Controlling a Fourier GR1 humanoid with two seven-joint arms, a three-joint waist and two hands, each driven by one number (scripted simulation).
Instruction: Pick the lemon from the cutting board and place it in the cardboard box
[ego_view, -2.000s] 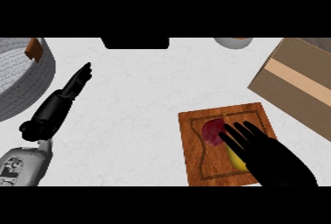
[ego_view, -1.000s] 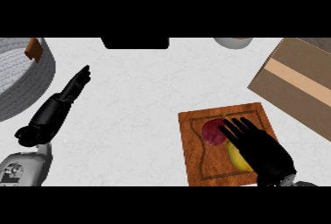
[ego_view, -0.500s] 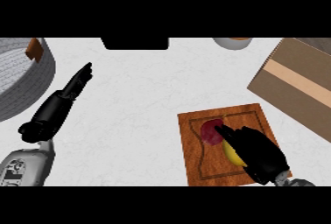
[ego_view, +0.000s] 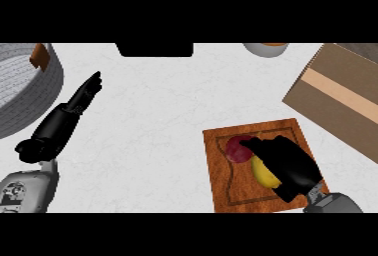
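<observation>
Head view: right robot hand over the lemon on the cutting board.
Its fingers curl down around the yellow lemon, which lies on the board beside a dark red fruit. The cardboard box sits apart at upper right on the white table. The left robot hand rests at left, fingers straight, holding nothing.

Both hands are plain matte black, the left hand long and slim, the right hand chunkier looking. Behind the fingers each one joins a grey forearm, and the left forearm has small dark markings on its casing.
</observation>
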